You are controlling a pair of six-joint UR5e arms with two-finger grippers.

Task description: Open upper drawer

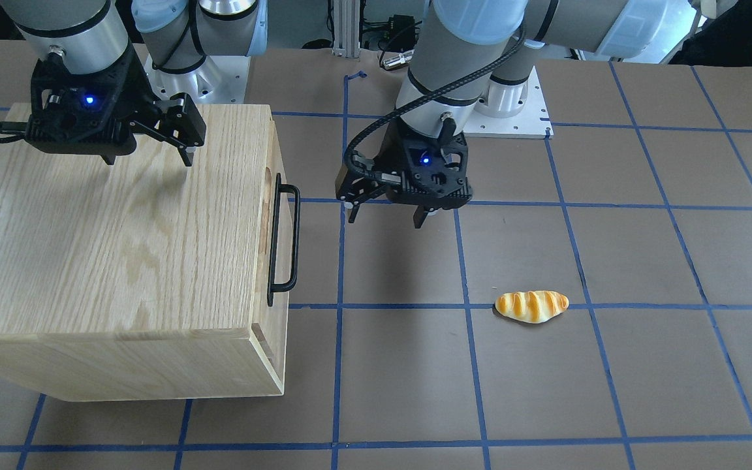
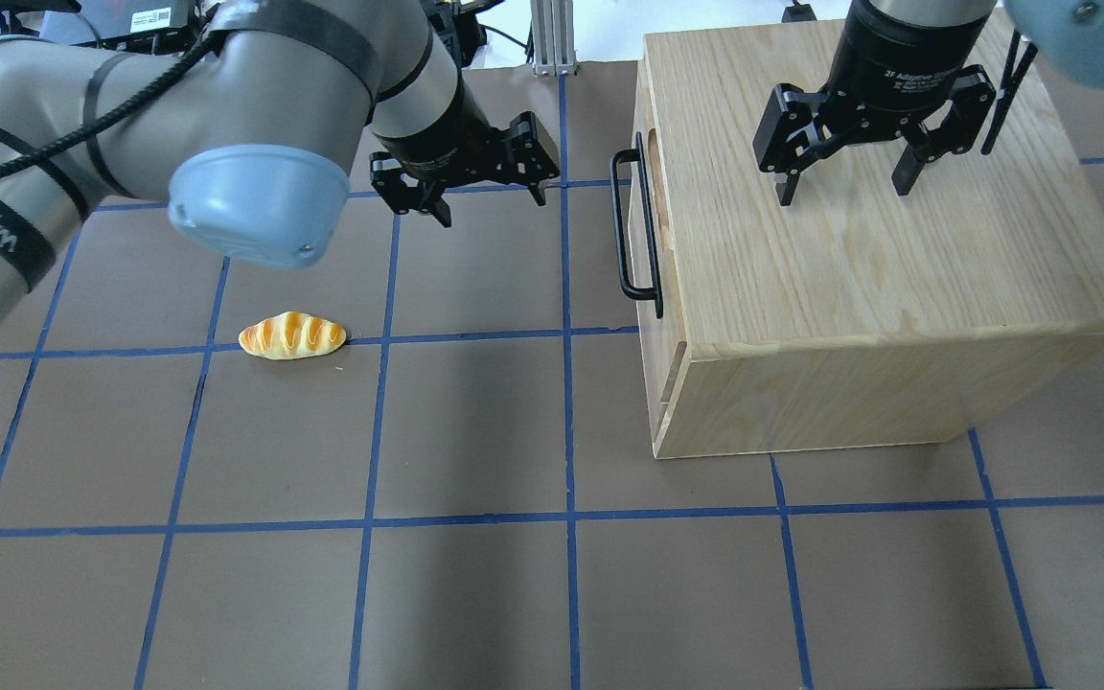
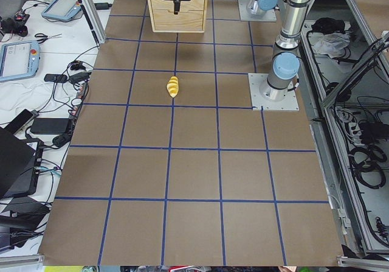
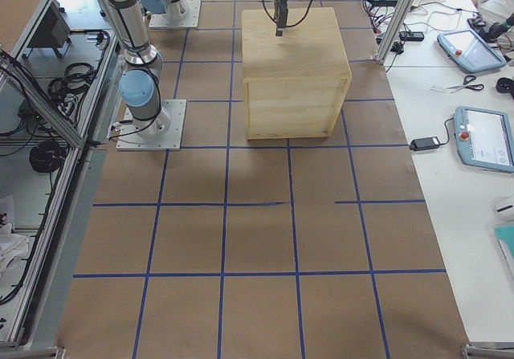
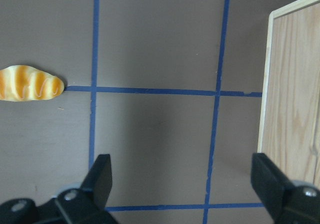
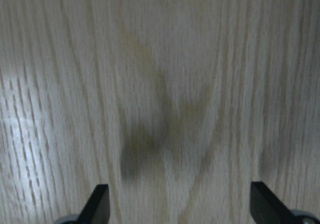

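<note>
The upper drawer shows as a narrow oak front [image 1: 278,150] with a long black bar handle [image 1: 284,241] [image 2: 631,230] on the wooden cabinet [image 2: 859,259]. The front sits close against the cabinet body. My left gripper [image 2: 492,204] [image 1: 385,219] is open and empty, hovering over the table a short way out from the handle, apart from it. Its fingers [image 5: 100,179] frame bare table, with the cabinet edge [image 5: 295,83] at the right. My right gripper [image 2: 842,192] [image 1: 149,160] is open and empty, just above the cabinet top [image 6: 165,83].
A toy bread roll [image 2: 292,336] [image 1: 532,306] [image 5: 30,83] lies on the brown table, away from the cabinet on my left side. Blue tape lines grid the table. The arm bases [image 1: 513,98] stand at the table's back edge. Operator tablets lie on side benches [image 4: 482,138].
</note>
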